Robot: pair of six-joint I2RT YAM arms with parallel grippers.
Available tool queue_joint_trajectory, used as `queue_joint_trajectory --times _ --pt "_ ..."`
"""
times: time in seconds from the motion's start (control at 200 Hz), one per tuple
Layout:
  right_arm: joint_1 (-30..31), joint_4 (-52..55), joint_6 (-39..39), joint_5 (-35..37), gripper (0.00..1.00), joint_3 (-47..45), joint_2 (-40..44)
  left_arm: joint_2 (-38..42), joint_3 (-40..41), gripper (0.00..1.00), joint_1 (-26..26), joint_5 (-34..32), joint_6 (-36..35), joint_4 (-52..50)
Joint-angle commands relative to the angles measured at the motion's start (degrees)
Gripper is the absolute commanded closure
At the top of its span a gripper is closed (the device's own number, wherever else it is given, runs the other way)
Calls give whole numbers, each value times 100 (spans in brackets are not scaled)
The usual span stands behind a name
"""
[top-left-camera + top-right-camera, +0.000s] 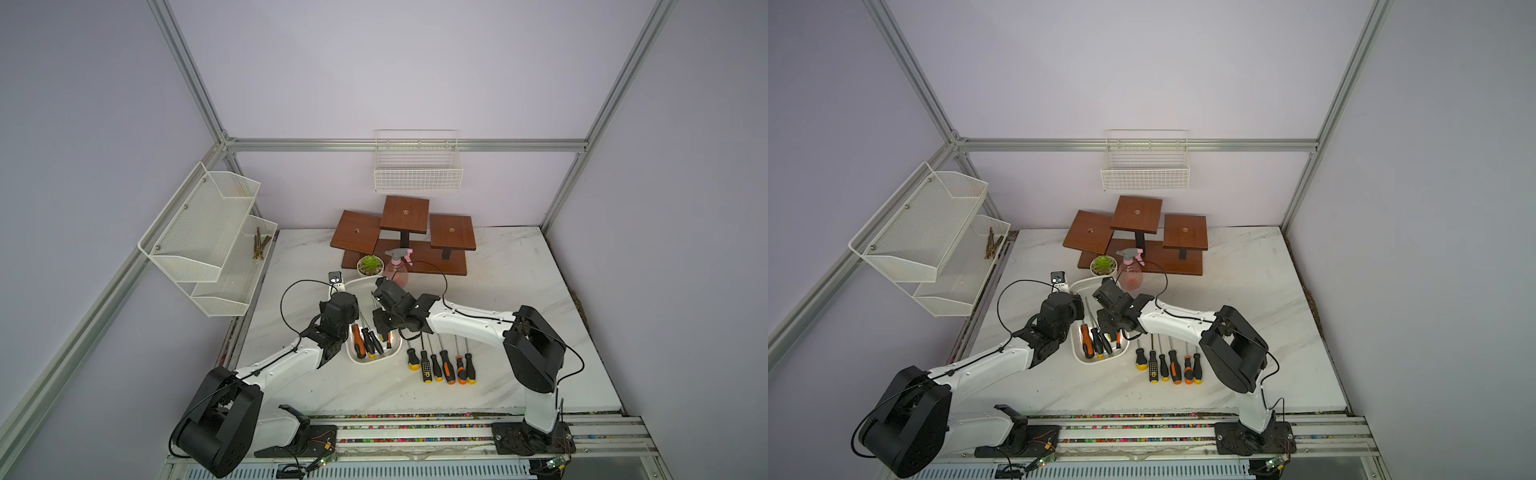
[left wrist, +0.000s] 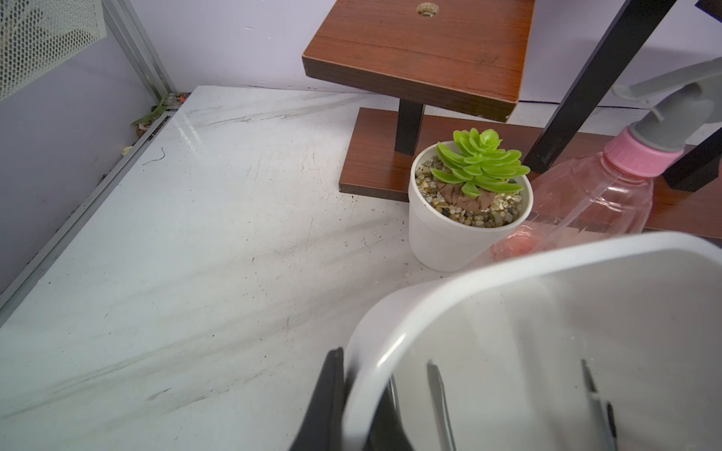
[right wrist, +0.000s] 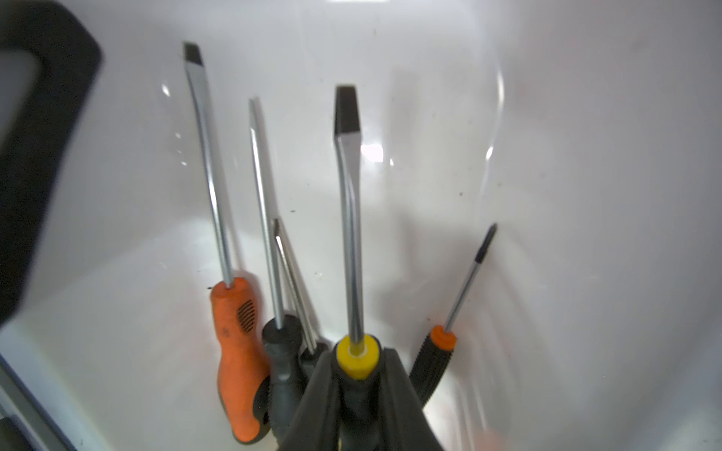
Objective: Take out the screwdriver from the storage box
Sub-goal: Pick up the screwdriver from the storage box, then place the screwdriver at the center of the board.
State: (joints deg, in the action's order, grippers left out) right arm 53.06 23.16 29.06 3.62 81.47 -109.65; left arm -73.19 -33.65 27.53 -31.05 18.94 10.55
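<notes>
one white marble table (image 1: 552,270) fills the lower middle of both top views, closed in by lilac walls (image 1: 415,62). two white and black arms, the left arm (image 1: 282,365) and the right arm (image 1: 465,324), stretch from the bottom edge and meet near the centre. at the left edge hangs a white mesh shelf (image 1: 203,237); at upper centre a wooden stepped stand (image 1: 405,232) sits below a wire basket (image 1: 417,166). just below the stand lies the storage box (image 1: 372,360), a glossy white tub set between the two wrists, with a potted succulent (image 1: 370,266) and a pink spray bottle (image 1: 397,270) near its upper end. right of the tub, a row of six screwdrivers (image 1: 445,365) lies on the table. at the bottom of the left wrist view, the left gripper (image 2: 357,414) is clamped on the tub's rim, one finger outside the wall, one inside. at lower centre of the right wrist view, the right gripper (image 3: 357,375) is squeezed onto the handle of the screwdriver (image 3: 349,234) (yellow collar, flat tip), which is inside the tub. other screwdrivers (image 3: 238,351) lie in there on both sides of it.
</notes>
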Motion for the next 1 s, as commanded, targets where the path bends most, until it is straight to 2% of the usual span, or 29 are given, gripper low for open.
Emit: queue_joint_trajectory --times 0.0,0.44,0.995 --pt "11 -10 -37 78 100 -53 383 6 -265 100 43 37 -96 57" --pt "12 361 -14 94 100 -600 1452 13 -265 100 42 37 -93 55" --pt "-21 1602 448 1343 100 -2324 3523 39 -247 100 49 22 -82 70"
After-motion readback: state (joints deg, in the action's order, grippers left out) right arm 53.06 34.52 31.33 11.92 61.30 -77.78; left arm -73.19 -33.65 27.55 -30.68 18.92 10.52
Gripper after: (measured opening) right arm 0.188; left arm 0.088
